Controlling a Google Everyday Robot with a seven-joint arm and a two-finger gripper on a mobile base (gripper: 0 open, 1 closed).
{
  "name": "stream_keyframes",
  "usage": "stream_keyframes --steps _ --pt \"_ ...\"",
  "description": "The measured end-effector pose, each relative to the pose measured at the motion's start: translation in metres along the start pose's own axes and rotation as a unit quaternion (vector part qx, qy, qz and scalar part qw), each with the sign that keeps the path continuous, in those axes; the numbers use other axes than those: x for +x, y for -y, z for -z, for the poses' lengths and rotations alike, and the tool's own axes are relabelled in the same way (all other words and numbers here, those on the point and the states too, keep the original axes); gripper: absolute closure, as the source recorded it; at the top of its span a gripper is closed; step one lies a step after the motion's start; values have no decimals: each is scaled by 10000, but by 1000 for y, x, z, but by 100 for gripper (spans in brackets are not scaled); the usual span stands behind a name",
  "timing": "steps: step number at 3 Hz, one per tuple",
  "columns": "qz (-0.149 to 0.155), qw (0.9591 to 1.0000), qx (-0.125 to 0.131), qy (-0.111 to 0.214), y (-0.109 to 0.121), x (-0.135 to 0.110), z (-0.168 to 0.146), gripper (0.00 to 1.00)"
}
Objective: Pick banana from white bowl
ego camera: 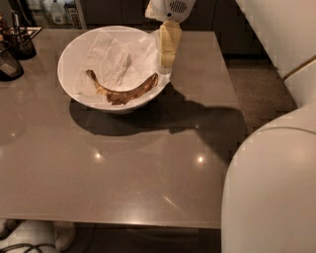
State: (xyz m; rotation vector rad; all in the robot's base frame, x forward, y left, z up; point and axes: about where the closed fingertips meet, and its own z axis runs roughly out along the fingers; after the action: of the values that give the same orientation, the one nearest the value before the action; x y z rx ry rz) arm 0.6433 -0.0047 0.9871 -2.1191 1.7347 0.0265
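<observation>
The white bowl (76,52) stands at the back left of the grey table, lined with crumpled white paper (118,59). The banana (123,91), dark brown and curved, lies along the bowl's near inner side on the paper. My gripper (165,59) hangs from above, its cream fingers (169,42) pointing down over the bowl's right rim, to the right of the banana and above its right end. It holds nothing.
The grey table (123,168) reaches to its front edge low in the view. Dark holders (15,47) stand at the back left. My white arm (271,188) fills the lower right. Bottles (57,10) stand beyond the table.
</observation>
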Motion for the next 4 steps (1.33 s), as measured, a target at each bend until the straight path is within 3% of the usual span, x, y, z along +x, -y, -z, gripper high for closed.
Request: stream_keyframes --steps 2,4 --pt "-627 9974 -180 298 -4 -20 -28 0" --pt "-1171 9914 -353 471 -11 -37 -46 0"
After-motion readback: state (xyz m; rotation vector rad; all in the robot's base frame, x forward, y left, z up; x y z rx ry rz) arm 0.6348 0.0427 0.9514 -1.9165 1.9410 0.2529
